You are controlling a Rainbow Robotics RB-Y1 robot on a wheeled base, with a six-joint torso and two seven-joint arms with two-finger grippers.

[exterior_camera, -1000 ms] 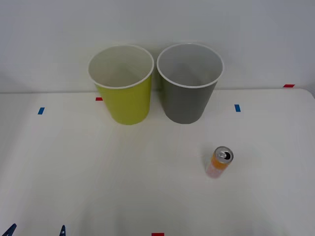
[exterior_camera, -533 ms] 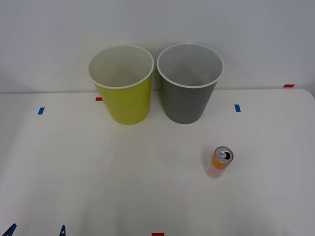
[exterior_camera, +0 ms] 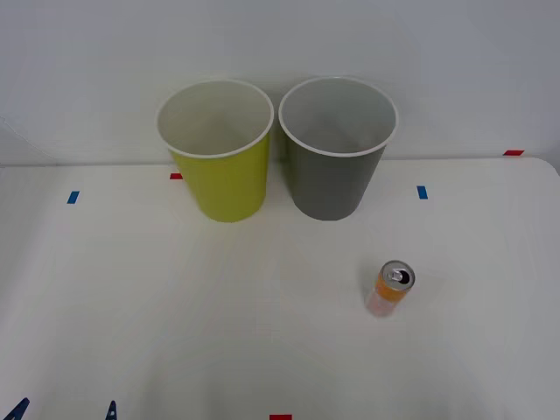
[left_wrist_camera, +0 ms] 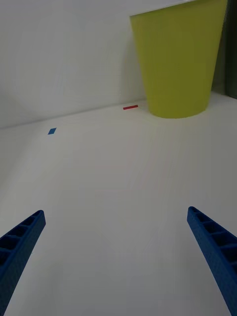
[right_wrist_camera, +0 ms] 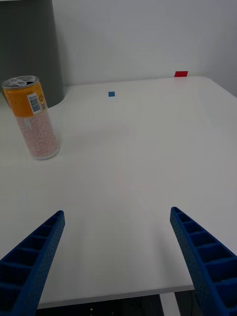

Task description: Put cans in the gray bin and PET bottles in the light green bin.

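Front view: light green bin (exterior_camera: 219, 166) and gray bin (exterior_camera: 334, 162) side by side at table's (exterior_camera: 175, 306) far edge, slim orange can (exterior_camera: 390, 287) upright nearer, right of center, apart from both. Left gripper (exterior_camera: 61, 411) tips at bottom edge. Right wrist view: right gripper (right_wrist_camera: 116, 261) jaws spread wide, empty, can ahead. Left wrist view: left jaws spread, empty, green bin ahead.

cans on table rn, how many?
1. The can stands upright on the table's right side, nearer the robot than the gray bin. Bin bottoms are partly hidden, so more could sit inside.
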